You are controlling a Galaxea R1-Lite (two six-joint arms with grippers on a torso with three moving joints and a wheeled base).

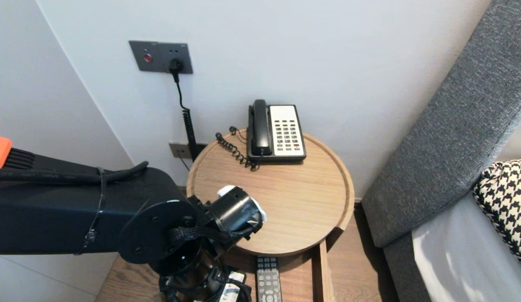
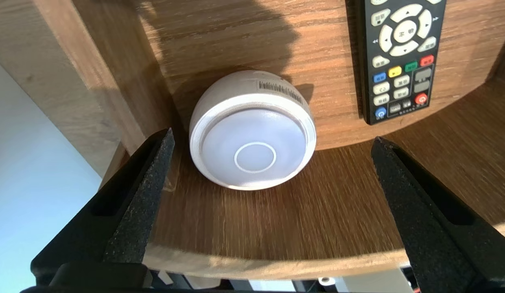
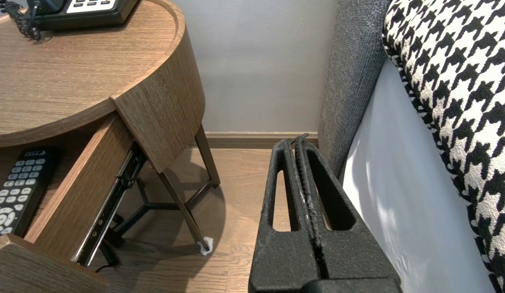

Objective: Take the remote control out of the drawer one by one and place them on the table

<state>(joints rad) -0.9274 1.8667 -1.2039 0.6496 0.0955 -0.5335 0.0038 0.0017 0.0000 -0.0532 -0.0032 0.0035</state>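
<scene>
White plastic, smooth and domed: the round puck (image 2: 252, 134) lies in the open drawer (image 2: 236, 36), near the remote (image 2: 401, 57), and our left gripper (image 2: 272, 136) hangs over it with both fingers spread wide, touching nothing. We judge it light, rigid and rather slippery on its curved shell, so its flat-edged rim looks the surest hold. Beyond, the round wooden table (image 1: 294, 201) carries a telephone (image 1: 277, 132) against a pale wall. Our right gripper (image 3: 299, 140), pressed together, hangs beside the grey headboard (image 3: 350, 73).
</scene>
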